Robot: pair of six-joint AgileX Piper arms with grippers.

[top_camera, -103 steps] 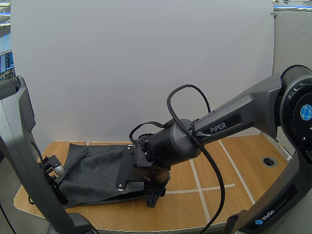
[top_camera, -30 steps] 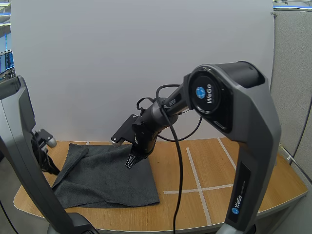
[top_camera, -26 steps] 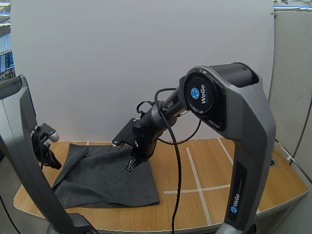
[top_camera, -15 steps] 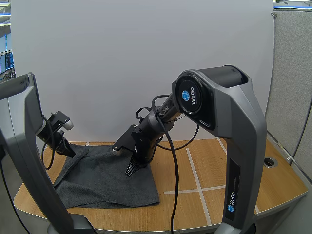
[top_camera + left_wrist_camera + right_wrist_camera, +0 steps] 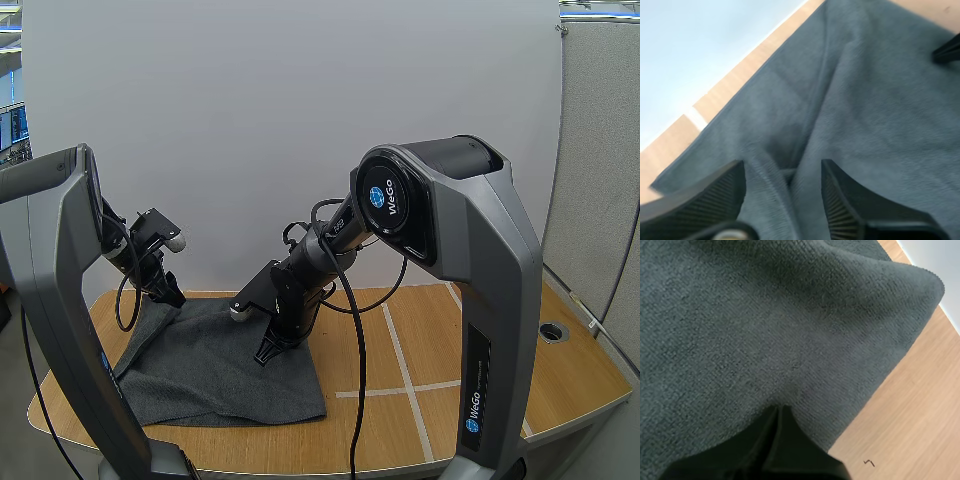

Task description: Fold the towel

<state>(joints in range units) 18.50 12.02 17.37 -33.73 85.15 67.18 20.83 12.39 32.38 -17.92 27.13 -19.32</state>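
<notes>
A dark grey towel (image 5: 215,365) lies folded over on the left half of the wooden table (image 5: 470,350), with a raised crease along its left side. My left gripper (image 5: 166,293) hovers at the towel's back left corner. In the left wrist view it (image 5: 782,175) stands open, ribbed fingers (image 5: 710,197) apart over the towel's crease (image 5: 805,135), pinching nothing. My right gripper (image 5: 268,352) is shut and its tip rests on the towel near the right edge. In the right wrist view it (image 5: 777,412) is one dark wedge pressed on the towel (image 5: 765,315).
Pale tape lines (image 5: 400,372) cross the tabletop. A round hole (image 5: 548,331) sits near the table's right edge. A white panel (image 5: 300,120) stands right behind the table. Bare wood (image 5: 905,415) lies to the right of the towel.
My left arm has swung from the table's left edge to the towel's back left corner and its fingers have opened. The right gripper has settled slightly lower on the towel.
</notes>
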